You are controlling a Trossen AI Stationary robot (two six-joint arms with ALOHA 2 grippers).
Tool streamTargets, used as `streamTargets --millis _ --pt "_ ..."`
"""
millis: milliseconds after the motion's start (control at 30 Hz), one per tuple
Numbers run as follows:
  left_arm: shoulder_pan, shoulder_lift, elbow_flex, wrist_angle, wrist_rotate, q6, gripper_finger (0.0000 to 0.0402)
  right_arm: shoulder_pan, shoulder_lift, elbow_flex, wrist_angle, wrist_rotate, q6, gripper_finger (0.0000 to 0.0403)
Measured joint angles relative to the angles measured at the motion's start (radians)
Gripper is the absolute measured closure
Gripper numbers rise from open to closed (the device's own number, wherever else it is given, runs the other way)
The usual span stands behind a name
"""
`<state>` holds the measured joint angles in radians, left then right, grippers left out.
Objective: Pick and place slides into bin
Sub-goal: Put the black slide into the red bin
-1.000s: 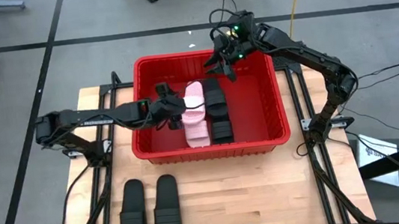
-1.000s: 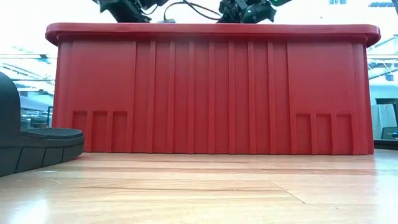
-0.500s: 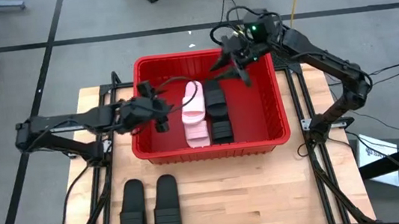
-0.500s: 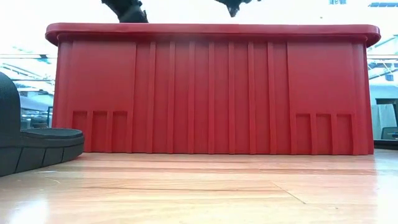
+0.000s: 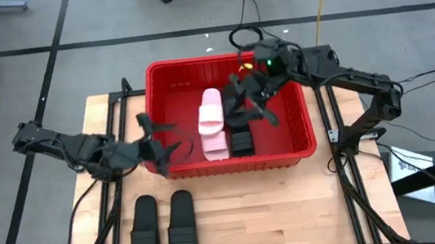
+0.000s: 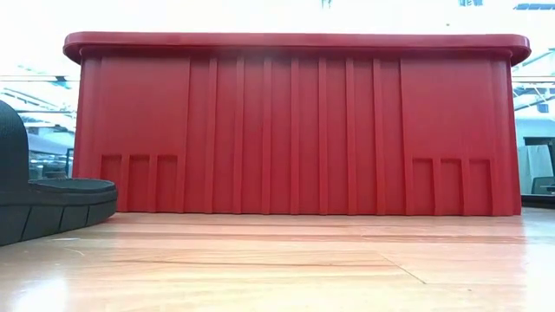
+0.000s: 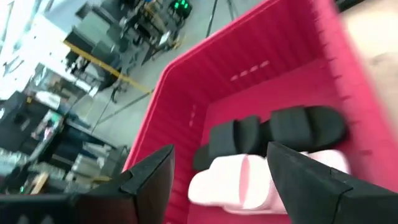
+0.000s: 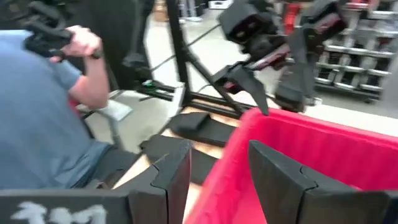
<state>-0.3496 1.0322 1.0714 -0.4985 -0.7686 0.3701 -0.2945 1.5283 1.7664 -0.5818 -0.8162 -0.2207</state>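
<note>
The red bin (image 5: 302, 141) stands on the wooden table. Two pale pink slides (image 5: 212, 127) and two black slides (image 5: 239, 128) lie on its floor. They also show in the left wrist view, pink (image 7: 242, 180) and black (image 7: 273, 130). Two more black slides (image 5: 165, 241) lie side by side on the table near its front edge, one showing in the low view (image 6: 43, 195). My left gripper (image 5: 164, 144) is open and empty over the bin's near left corner. My right gripper (image 5: 250, 102) is open and empty above the black slides in the bin.
The bin's tall front wall (image 6: 295, 126) fills the low view. A person in a blue shirt (image 8: 43, 106) stands beyond the table's near edge. Bare wood (image 5: 293, 212) lies between the bin and the table's near edge on the right.
My left gripper has drawn back from over the pink slides toward the table's left and near edges, to the bin's near left corner. My right gripper has gone from the bin's far rim toward the near edge, over the black slides inside.
</note>
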Motion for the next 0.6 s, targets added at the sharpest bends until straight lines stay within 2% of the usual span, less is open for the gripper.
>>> streamTargets --millis 167,333,500,600 --pt "-0.166 0.001 0.0 -0.005 -0.104 -0.059 0.014 0.132 -0.002 -0.045 0.054 0.0 -0.004 0.025" --pt "-0.337 0.001 0.0 -0.069 -0.15 -0.186 0.014 0.244 -0.001 -0.11 0.11 0.01 -0.013 0.025" --pt "-0.487 0.022 0.0 -0.078 -0.176 -0.278 0.014 0.35 0.0 -0.204 0.22 0.112 -0.027 0.025" --pt "-0.564 0.058 0.0 -0.038 -0.258 -0.272 0.014 0.405 -0.001 -0.247 0.315 0.155 -0.028 0.025"
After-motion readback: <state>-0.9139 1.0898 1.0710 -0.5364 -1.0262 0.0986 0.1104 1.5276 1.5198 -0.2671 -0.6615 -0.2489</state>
